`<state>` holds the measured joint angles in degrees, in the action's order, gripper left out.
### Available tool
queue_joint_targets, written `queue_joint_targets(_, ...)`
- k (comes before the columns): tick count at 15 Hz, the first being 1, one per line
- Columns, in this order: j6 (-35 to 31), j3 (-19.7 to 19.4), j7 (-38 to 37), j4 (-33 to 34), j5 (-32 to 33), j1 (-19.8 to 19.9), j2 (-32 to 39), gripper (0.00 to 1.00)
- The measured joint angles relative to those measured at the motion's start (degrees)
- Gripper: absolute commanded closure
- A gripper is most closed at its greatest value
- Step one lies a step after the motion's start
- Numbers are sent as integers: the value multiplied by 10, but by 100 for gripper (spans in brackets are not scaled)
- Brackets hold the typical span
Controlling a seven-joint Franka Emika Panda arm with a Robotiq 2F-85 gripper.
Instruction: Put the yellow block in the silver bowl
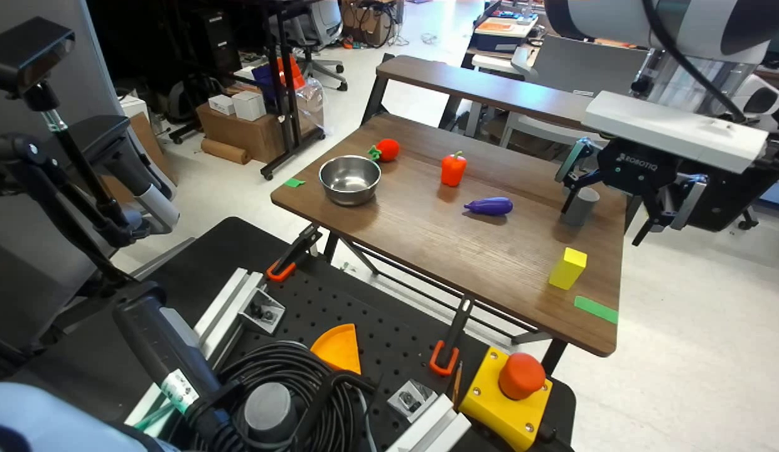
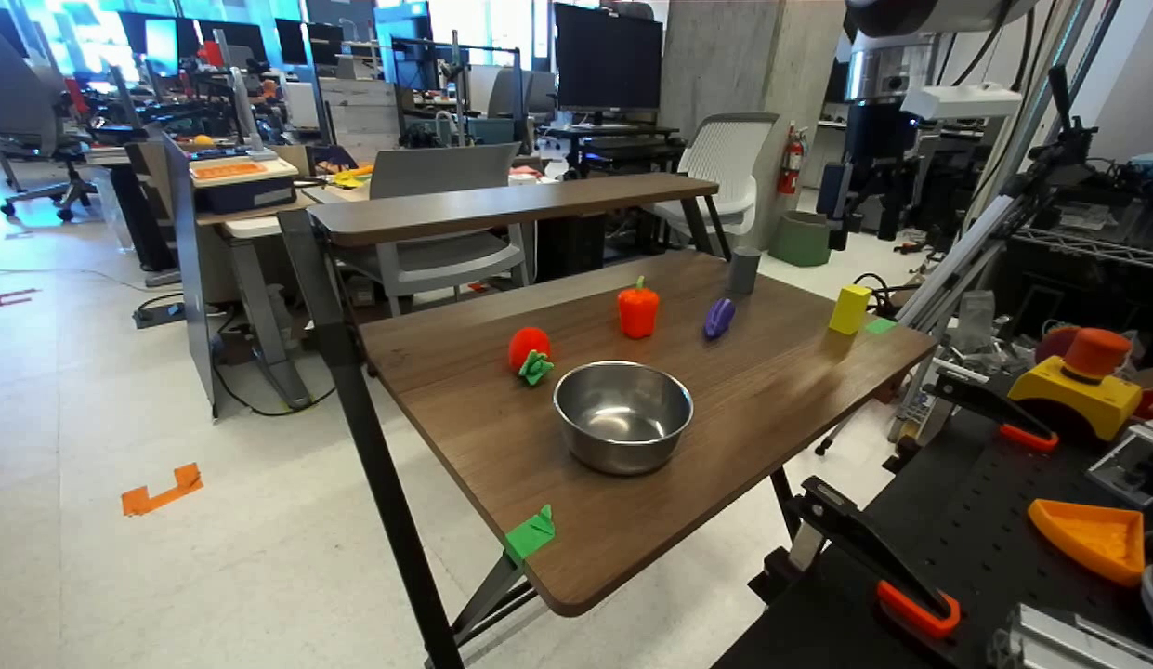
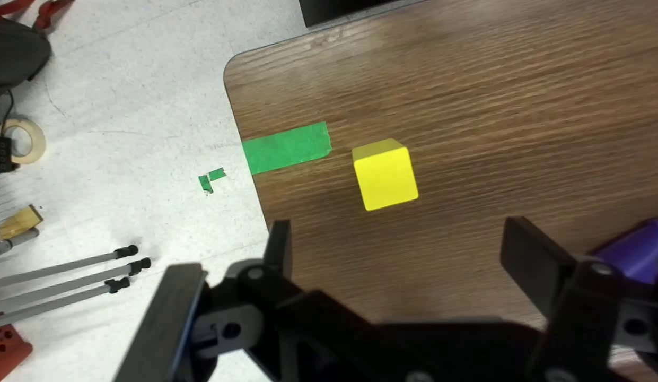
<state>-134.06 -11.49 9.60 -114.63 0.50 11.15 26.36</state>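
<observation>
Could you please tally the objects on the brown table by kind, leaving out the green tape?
Vegetable shapes: 3 (tomato, pepper, eggplant)
Silver bowl: 1
Yellow block: 1
Grey cylinder: 1
Total: 6

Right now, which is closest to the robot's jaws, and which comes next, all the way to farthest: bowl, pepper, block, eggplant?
In both exterior views, nearest first:
1. The block, near the green tape.
2. The eggplant, past the block.
3. The pepper, beyond the eggplant.
4. The bowl, toward the table's opposite end.
</observation>
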Motion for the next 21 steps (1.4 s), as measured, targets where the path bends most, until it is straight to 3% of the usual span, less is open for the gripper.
queue_joint_targets(7, 2, 13, 0, 42, 2, 5, 70, 0)
queue_joint_targets(8, 2, 15, 0, 44, 2, 5, 76, 21)
queue_joint_targets(17, 3, 16, -7, 55, 5, 9, 104, 88)
queue_joint_targets(21, 9, 18, -10, 53, 5, 6, 94, 91)
